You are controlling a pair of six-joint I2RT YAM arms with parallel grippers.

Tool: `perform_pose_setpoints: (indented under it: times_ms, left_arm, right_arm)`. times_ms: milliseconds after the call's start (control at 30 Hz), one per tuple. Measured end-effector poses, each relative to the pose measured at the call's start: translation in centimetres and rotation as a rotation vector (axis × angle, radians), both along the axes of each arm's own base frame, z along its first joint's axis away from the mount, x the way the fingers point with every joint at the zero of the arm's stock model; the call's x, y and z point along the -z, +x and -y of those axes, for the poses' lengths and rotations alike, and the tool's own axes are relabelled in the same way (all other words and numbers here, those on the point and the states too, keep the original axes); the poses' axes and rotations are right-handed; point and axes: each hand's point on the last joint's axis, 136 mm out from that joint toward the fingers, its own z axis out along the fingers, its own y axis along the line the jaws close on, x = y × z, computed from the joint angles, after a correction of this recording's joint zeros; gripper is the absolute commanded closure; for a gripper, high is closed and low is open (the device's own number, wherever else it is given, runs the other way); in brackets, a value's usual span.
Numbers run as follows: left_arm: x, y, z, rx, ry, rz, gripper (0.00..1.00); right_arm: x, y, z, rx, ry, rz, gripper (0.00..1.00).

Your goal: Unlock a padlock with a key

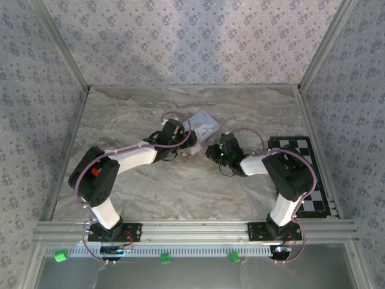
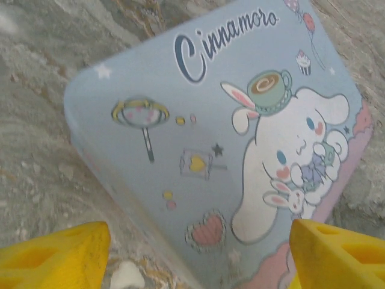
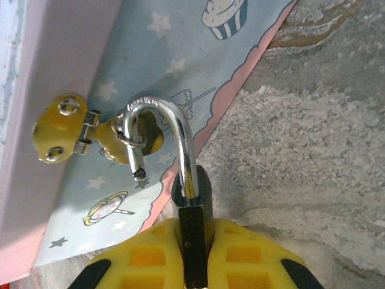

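The padlock (image 3: 194, 208), a dark block with a shiny metal loop, is held by its body in my right gripper (image 3: 194, 244), which is shut on it. Its loop (image 3: 180, 135) stands open, the free end out of the body and hooked through the ring of a brass hasp (image 3: 66, 129) on the pale-blue cartoon tin (image 3: 180, 54). My left gripper (image 2: 195, 259) is open just above the tin's lid (image 2: 198, 120), its yellow fingers (image 2: 54, 253) wide apart with nothing between them. In the top view both grippers (image 1: 187, 144) (image 1: 212, 152) meet beside the tin (image 1: 203, 124). The key is out of view.
A black-and-white checkerboard (image 1: 301, 174) lies on the marbled table at the right. Patterned walls with metal posts close in the left, back and right sides. A metal rail (image 1: 192, 230) runs along the near edge.
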Motion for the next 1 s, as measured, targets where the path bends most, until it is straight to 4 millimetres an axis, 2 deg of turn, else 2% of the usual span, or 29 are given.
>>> perform_pose_setpoints:
  times_ms: [133, 367, 567, 1000]
  left_arm:
    - [1.5, 0.7, -0.3, -0.004, 0.042, -0.034, 0.24]
    - [1.6, 1.4, 0.2, -0.001, 0.034, -0.023, 0.26]
    - [1.7, 1.6, 0.6, -0.002, 0.01, -0.012, 0.27]
    - [1.7, 1.6, 0.7, -0.011, -0.02, 0.008, 0.27]
  right_arm:
    - [-0.4, 0.4, -0.2, 0.013, 0.043, 0.001, 1.0]
    - [-0.5, 0.8, -0.4, 0.035, 0.111, -0.012, 1.0]
    - [0.2, 1.5, 0.2, 0.071, 0.143, -0.031, 1.0]
    - [-0.4, 2.2, 0.6, 0.081, 0.184, -0.021, 1.0]
